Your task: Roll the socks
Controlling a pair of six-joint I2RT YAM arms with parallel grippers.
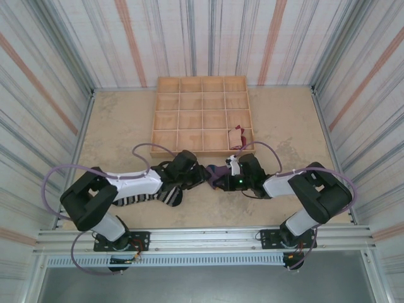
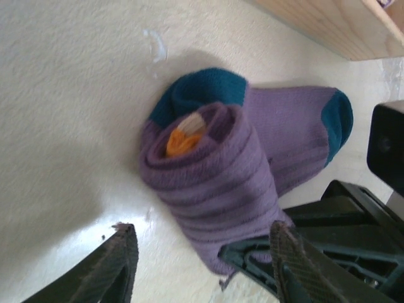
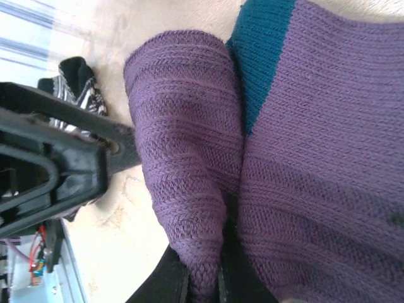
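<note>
L arm: base at near edge, left side; reaches in toward mid-surface.
R arm: base at near edge, right side; reaches in toward mid-surface from the other side.
striped sock (image 1: 165,196): blk/wht, lies flat on the surface near-left of centre, partly under the L forearm. Not gripped. Also seen in R wrist view behind the L gripper's frame (image 3: 79,84).
left gripper (image 2: 202,230): jaws spread wide, holding nothing. The fingers (image 2: 120,265) sit either side of the roll's near end. The one on the view's right is v. close to the fabric; can't tell if it touches. In top view it's at mid-surface, just left of the purple sock (image 1: 189,165).
purple sock (image 2: 221,170): on the surface at centre, between the two grippers, just near of the tray's near edge (image 1: 218,172). Partly rolled: a tight ribbed roll w/ orange showing in its open end, resting on the flat remainder of the sock. Teal bands at both ends of the flat part. Roll axis runs from L gripper side toward R gripper side.
right gripper (image 3: 202,278): jaws clenched on a fold of purple sock fabric, pinched thin between the two fingertips. In L wrist view its dark fingers grip the roll's lower end (image 2: 297,252). In top view it's just right of the sock (image 1: 237,173).
wooden tray (image 1: 167,120): gridded box of square compartments, at the far-centre of the surface.
tan sock (image 1: 236,137): tan w/ dark red, bunched in the tray's near-right corner compartment. Cuff detail too small to tell.
</note>
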